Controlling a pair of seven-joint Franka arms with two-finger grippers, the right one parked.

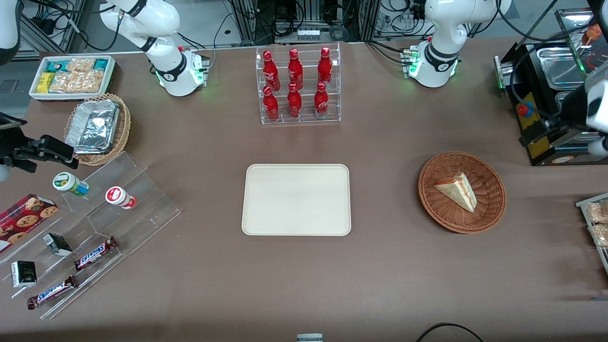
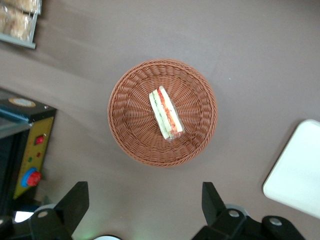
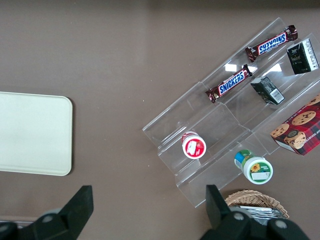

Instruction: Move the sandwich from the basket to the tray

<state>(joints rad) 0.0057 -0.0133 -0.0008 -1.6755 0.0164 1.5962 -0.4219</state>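
Hovering high above the basket (image 2: 162,112), the left gripper (image 2: 145,210) is being held wide open and empty; approach step is judged in hand, nothing grasped yet. The sandwich (image 2: 166,114) is lying in the basket's middle, near the working arm's end of the table. Next, a descent is being called for, fingers astride the wedge. The tray (image 1: 296,199) is waiting bare at table centre. Readable: Snickers bars (image 1: 95,253).

Left arm's gripper (image 2: 142,207) — fingers (image 2: 75,202) spread wide — pointing straight down
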